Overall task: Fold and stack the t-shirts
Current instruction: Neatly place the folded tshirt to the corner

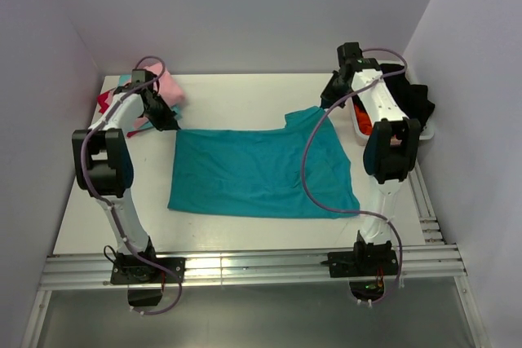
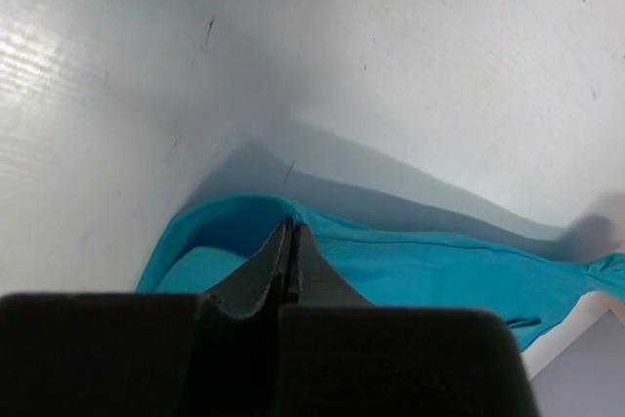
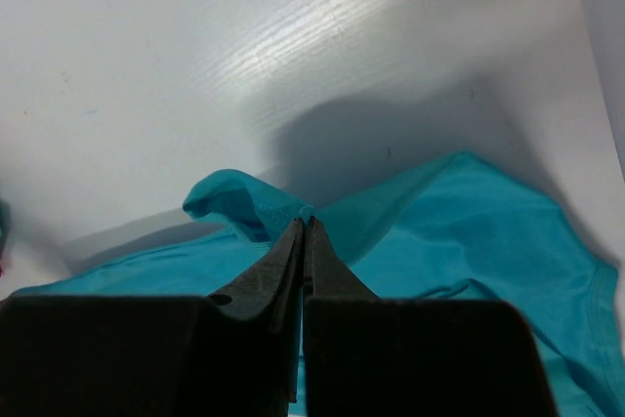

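No legible text, labels or numbers anywhere.

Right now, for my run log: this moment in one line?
left claw: shut on teal cloth t-shirt, far-left corner | right claw: shut on its far-right corner | shirt: spread on white table

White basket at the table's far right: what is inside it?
Orange-red cloth and something black show inside the white plastic basket. The right arm covers most of it, so the rest of its contents cannot be seen.
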### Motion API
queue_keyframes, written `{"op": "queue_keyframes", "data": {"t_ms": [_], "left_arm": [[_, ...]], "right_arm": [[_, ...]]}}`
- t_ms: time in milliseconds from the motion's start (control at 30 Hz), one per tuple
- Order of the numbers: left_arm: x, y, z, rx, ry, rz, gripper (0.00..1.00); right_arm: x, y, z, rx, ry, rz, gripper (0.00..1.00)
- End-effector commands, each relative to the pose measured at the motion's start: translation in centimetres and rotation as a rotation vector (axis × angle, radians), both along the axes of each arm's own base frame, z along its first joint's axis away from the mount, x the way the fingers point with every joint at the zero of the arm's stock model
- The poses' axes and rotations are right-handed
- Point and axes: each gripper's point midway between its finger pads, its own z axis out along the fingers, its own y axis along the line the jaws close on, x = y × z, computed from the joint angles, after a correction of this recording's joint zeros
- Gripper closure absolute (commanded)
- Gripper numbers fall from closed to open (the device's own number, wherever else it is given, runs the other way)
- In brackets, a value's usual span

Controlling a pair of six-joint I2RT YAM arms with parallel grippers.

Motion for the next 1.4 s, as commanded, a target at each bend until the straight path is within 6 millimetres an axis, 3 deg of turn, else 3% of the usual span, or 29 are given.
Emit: {"op": "queue_keyframes", "data": {"t_ms": [0,400,600,633,700,767,800,833,900,933,967,1167,1200,1233,1267,1300,1367], "left_arm": [[-0.6,0.3,2.2,0.027,-0.051,0.004,1.00],[-3.8,0.8,3.2,0.056,-0.082,-0.001,1.00],[-5.5,0.8,3.5,0.063,-0.090,-0.002,1.00],[-5.8,0.8,3.8,0.064,-0.097,-0.001,1.00],[-6.7,1.1,3.1,0.074,-0.085,0.007,1.00],[-7.7,1.4,2.8,0.091,-0.079,0.021,1.00],[-8.1,1.5,2.7,0.094,-0.082,0.025,1.00],[-8.4,1.6,3.3,0.099,-0.099,0.031,1.00],[-9.8,1.8,2.4,0.108,-0.077,0.051,1.00],[-10.2,1.9,2.7,0.111,-0.096,0.058,1.00],[-11.3,1.9,1.8,0.109,-0.069,0.070,1.00],[-14.6,1.6,0.3,0.138,-0.035,0.098,0.98],[-15.0,1.7,0.0,0.143,-0.024,0.103,0.97],[-15.1,1.8,0.1,0.151,-0.024,0.110,0.93],[-15.5,1.8,0.0,0.151,-0.009,0.112,0.81],[-15.7,1.8,0.0,0.150,-0.004,0.113,0.66],[-15.6,1.9,0.6,0.152,-0.019,0.118,0.38]], "right_arm": [[-0.3,-0.1,4.1,0.003,-0.113,0.007,1.00],[-4.5,-0.1,5.8,0.020,-0.137,0.006,1.00],[-7.8,-0.2,5.3,0.033,-0.130,-0.001,1.00],[-9.0,-0.2,5.0,0.034,-0.122,-0.001,1.00],[-10.1,-0.2,4.6,0.042,-0.122,-0.006,1.00],[-11.9,-0.4,4.1,0.039,-0.116,-0.011,1.00],[-13.2,-0.4,2.8,0.038,-0.084,-0.016,1.00],[-14.0,-0.6,3.2,0.036,-0.103,-0.019,1.00],[-15.2,-0.8,2.5,0.031,-0.096,-0.029,1.00],[-16.5,-0.9,1.6,0.027,-0.077,-0.032,1.00],[-17.2,-1.0,1.0,0.026,-0.063,-0.036,1.00],[-22.3,-1.5,-4.4,0.016,0.054,-0.090,1.00],[-23.2,-1.8,-5.5,0.003,0.090,-0.111,0.90],[-23.6,-2.4,-6.0,-0.029,0.111,-0.130,0.53],[-23.9,-2.7,-6.4,-0.041,0.126,-0.134,0.23],[-23.9,-2.9,-6.4,-0.057,0.135,-0.142,0.00],[-24.0,-3.2,-6.5,-0.074,0.155,-0.141,0.00]]}}
